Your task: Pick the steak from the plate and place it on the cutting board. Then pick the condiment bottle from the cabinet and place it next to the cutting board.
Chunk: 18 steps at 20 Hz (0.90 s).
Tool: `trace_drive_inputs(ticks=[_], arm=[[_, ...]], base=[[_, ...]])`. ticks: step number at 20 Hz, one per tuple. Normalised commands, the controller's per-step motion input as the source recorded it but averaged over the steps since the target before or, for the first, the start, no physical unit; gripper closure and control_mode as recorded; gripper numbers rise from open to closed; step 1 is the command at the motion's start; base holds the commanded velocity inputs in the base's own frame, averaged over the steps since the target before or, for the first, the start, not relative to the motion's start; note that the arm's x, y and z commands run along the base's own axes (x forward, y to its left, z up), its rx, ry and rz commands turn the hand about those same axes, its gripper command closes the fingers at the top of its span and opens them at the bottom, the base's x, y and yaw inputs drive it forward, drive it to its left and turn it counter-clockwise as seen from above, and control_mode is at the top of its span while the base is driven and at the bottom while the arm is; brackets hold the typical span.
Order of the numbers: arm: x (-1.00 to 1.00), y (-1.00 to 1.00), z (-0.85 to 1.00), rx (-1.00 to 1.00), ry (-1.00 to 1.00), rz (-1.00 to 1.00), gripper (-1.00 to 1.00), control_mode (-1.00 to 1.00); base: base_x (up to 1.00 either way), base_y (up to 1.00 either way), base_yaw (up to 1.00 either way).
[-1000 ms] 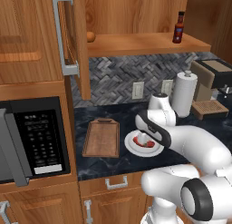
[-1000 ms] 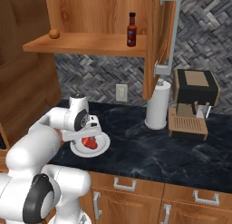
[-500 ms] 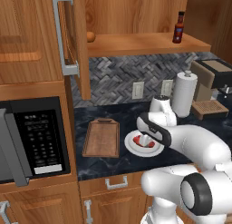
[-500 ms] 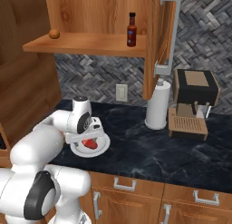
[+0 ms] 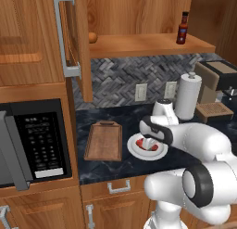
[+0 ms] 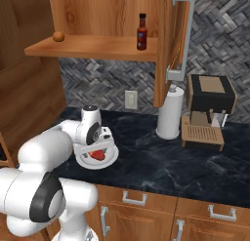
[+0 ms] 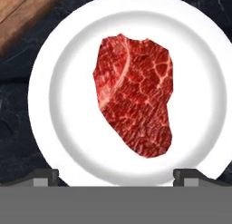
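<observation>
The raw red steak (image 7: 136,94) lies in the middle of the white plate (image 7: 45,82), filling much of the hand view. My gripper (image 7: 118,175) is open and hovers just above it, one dark fingertip (image 7: 45,175) on each side and nothing between them. From the base views the gripper (image 5: 149,143) points down over the plate (image 5: 139,154) and half hides the steak (image 5: 153,147). The wooden cutting board (image 5: 102,141) lies left of the plate. The condiment bottle (image 5: 183,28) stands on the cabinet shelf (image 5: 148,42), at its right end.
The cabinet door (image 5: 76,38) stands open above the board. A black microwave (image 5: 32,140) sits at the left. A paper-towel roll (image 5: 189,96) and a coffee machine (image 6: 210,108) stand to the right. A small orange ball (image 6: 58,36) rests on the shelf.
The hand has come down closer over the plate and steak. Its jaws have stayed wide open. Nothing else has moved.
</observation>
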Motion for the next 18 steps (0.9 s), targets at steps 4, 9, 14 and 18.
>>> trace_drive_inputs(ticks=[4,9,14,18], arm=[[0.15,-0.05,-0.07,0.0,0.0,0.02,-1.0,-1.0],[0.11,-0.04,-0.1,0.0,0.0,0.02,-1.0,-1.0],[0.04,0.0,-0.16,0.0,0.0,0.03,-1.0,-1.0],[0.04,0.0,-0.21,0.0,0.0,0.04,-1.0,-1.0]], base=[[0.0,0.0,0.0],[0.0,0.0,0.0],[0.0,0.0,0.0],[0.0,0.0,0.0]])
